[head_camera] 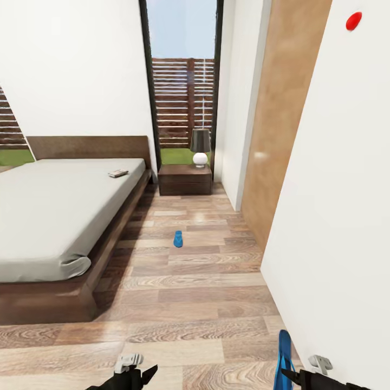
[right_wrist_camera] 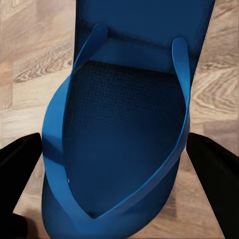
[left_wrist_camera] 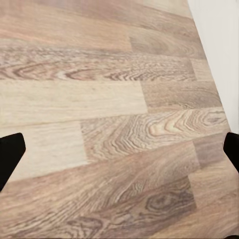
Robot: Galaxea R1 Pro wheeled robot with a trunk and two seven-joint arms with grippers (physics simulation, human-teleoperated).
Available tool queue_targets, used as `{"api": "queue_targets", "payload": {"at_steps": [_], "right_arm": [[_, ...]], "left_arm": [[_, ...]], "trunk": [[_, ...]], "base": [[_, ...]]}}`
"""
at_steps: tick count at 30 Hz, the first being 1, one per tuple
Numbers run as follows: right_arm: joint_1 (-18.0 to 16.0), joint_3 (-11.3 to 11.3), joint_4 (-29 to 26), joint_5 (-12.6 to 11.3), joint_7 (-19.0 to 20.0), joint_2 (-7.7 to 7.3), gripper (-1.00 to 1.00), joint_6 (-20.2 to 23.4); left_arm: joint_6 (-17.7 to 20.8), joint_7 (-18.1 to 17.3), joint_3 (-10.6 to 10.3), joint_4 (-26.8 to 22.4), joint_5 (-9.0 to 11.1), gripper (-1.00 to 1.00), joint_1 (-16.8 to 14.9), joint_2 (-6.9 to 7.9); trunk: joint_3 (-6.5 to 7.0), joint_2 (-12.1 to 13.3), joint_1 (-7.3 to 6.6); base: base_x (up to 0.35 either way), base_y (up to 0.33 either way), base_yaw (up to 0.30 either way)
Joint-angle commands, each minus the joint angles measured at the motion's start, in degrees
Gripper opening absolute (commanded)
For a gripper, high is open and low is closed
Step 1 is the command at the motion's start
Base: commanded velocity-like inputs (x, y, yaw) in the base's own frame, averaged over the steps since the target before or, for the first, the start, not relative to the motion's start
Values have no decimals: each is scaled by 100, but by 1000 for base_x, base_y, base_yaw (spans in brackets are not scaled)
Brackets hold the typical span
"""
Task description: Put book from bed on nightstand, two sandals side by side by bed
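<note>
Sandal (head_camera: 178,239) on the floor (head_camera: 206,303) lies lengthwise toward the nightstand (head_camera: 185,180)

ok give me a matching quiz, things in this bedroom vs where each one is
Things:
1. book
2. lamp
3. far sandal
4. near sandal

Places:
A. on the nightstand
B. on the bed
C. at the right gripper
D. alone on the floor, mid-room

Pairs: 1-B, 2-A, 3-D, 4-C
</note>
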Motion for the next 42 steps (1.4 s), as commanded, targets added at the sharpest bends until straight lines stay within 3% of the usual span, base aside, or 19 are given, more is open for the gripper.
{"api": "queue_targets", "payload": {"at_steps": [1,17,29,42], "right_arm": [[-3,14,-6,-64,14,-4,-100,59],[-3,22,-7,-65,23,-4,-100,59],[-4,19,-7,-64,24,-4,-100,59],[-3,22,-7,-66,24,-4,-100,59]], "left_arm": [[29,-30,11,2,41,100,-4,-1],[29,-25,11,2,41,100,-5,-1],[29,-30,11,2,41,100,-3,-1],[35,-28,3,2,41,100,2,-8]], "trunk": [[-5,-2,2],[-5,-2,2],[-5,-2,2],[-5,-2,2]], "base": [[314,0,0],[312,-4,56],[78,-15,3],[291,-122,0]]}}
